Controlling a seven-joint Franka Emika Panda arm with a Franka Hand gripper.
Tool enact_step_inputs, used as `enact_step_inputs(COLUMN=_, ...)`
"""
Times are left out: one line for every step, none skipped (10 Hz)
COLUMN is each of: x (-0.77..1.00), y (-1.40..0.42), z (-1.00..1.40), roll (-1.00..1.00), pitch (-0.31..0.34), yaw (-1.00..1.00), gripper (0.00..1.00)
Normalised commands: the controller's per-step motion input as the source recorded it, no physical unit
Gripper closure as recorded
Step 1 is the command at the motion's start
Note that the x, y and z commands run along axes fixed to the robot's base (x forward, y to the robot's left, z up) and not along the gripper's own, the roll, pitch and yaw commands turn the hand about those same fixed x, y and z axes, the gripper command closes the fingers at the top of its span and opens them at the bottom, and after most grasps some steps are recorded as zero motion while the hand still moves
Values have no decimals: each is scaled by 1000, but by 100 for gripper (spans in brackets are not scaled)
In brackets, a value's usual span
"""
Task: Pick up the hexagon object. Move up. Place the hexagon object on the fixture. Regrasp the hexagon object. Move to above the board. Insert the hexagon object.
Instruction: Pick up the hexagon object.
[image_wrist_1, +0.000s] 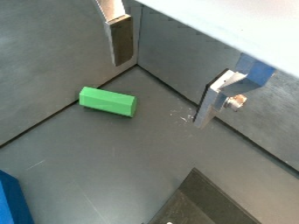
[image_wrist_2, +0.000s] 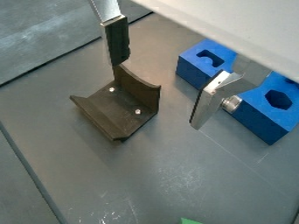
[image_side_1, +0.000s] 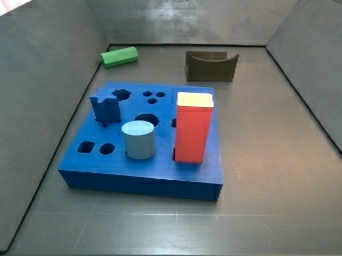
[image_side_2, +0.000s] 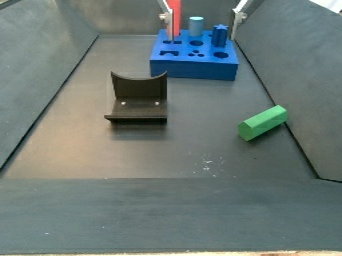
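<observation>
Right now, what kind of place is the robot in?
Probably a robot test bench: a dark walled bin holds a blue board with shaped holes, a green hexagon object and a notched fixture. The claw hangs open above the floor.

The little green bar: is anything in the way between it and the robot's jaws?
Nothing visible. The small bright green hexagon bar lies alone on bare dark floor, and the gripper hangs high up, off to one side of it, jaws open and empty.
</observation>
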Motion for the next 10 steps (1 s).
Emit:
enact_step_inputs(x=-143, y=206, z=0, roll=-36, pitch=-9, yaw=-137, gripper=0)
enact_step_inputs(x=-631, y=169, z=-286, roll=0, pitch=-43, yaw=-657, gripper=0)
enact_step_inputs(x=-654, y=163, z=-489, roll=-17, pitch=-59, yaw=-640, gripper=0)
enact_step_inputs(x=-646, y=129, z=-731, roll=-93, pitch=-76, yaw=-651, gripper=0)
enact_step_inputs(x=-646, y=109, z=-846, roll=-140, pitch=-101, yaw=-654, gripper=0)
enact_step_inputs(x=-649, y=109, z=-851, roll=-141, pitch=-104, yaw=-654, gripper=0)
enact_step_inputs(x=-657, y=117, z=-869, roll=-137, pitch=-97, yaw=-651, gripper=0)
enact_step_inputs(x=-666, y=126, z=-886, roll=-133, pitch=-91, yaw=-649, gripper=0)
enact_step_inputs(x=-660, y=129, z=-886, roll=-133, pitch=-93, yaw=-649, gripper=0)
enact_step_inputs(x=-654, y=131, z=-889, roll=-133, pitch=-96, yaw=-649, gripper=0)
